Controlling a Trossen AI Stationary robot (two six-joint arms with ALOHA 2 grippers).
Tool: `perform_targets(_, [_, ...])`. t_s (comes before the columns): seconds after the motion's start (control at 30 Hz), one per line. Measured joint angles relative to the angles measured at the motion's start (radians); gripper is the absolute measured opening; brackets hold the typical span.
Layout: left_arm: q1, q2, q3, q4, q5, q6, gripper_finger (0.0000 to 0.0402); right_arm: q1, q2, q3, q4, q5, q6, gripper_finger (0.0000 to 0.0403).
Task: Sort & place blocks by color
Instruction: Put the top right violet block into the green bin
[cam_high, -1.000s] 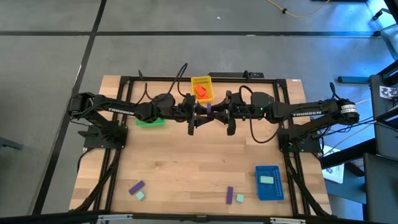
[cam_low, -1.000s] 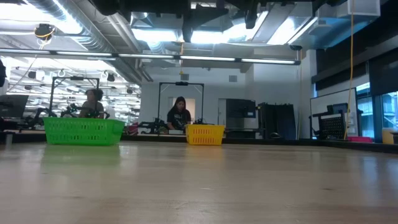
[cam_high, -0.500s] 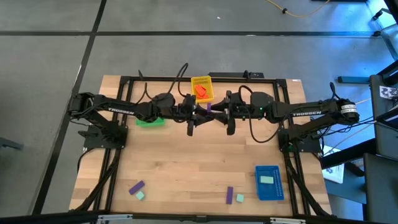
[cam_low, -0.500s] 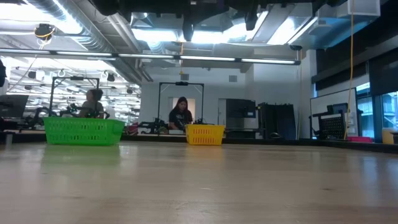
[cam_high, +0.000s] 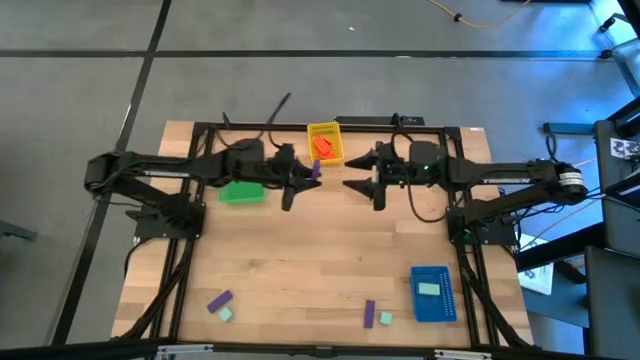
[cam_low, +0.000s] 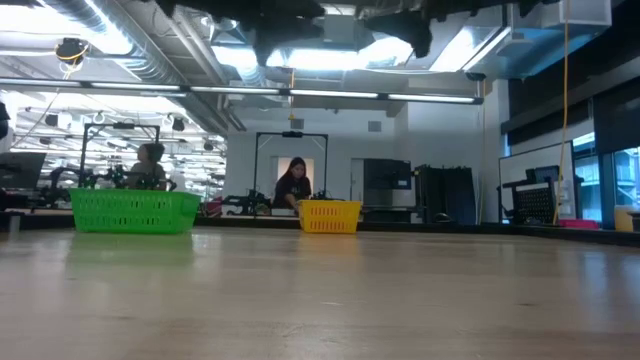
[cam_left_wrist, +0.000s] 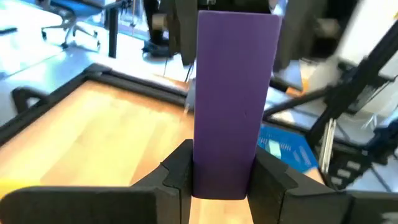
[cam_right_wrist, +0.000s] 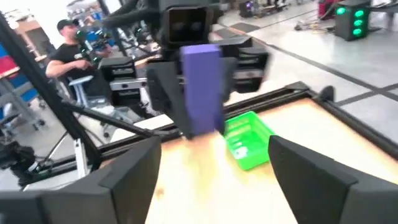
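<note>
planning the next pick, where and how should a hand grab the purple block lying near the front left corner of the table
Grip the purple block across its two long sides at mid-length, coming straight down from above. It lies flat and skewed to the table edges, so the hand would have to turn to match. A mint block sits close by one long side, near the middle; the finger on that side should avoid it.

Wooden table (cam_high: 320, 250): three trays (cam_high: 432, 294), loose blocks (cam_high: 219, 300).

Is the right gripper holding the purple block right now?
No, the left gripper clamps the purple block; the right gripper is open.
</note>
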Motion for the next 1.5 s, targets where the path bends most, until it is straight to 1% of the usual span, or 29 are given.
perform_targets(0.1, [0.005,-0.096,-0.061,-0.009,-0.007,0.02,0.0098,-0.024,-0.046,0.0,-0.059,0.002,0.019,0.0309])
perform_targets(0.2, [0.005,-0.212,-0.143,0.012,-0.068,0.017,0.0098,-0.043,-0.076,0.0,-0.111,0.004,0.02,0.0311])
perform_targets(0.4, [-0.017,-0.425,-0.315,0.101,-0.143,0.014,0.0098,-0.049,-0.086,0.001,-0.121,0.021,-0.003,0.0311])
perform_targets(0.5, [-0.035,-0.52,-0.369,0.108,-0.191,0.015,0.0098,-0.049,-0.086,0.001,-0.12,0.021,-0.006,0.0311])
perform_targets(0.6, [-0.055,-0.578,-0.401,0.109,-0.243,0.015,0.0098,-0.049,-0.086,0.001,-0.12,0.021,-0.006,0.0311])
perform_targets(0.8, [-0.072,-0.618,-0.418,0.105,-0.258,0.016,0.0098,-0.049,-0.086,0.001,-0.12,0.021,-0.005,0.0311])
perform_targets(1.5, [-0.072,-0.616,-0.418,0.104,-0.254,0.022,0.0098,-0.049,-0.085,0.001,-0.12,0.02,-0.005,0.0311])
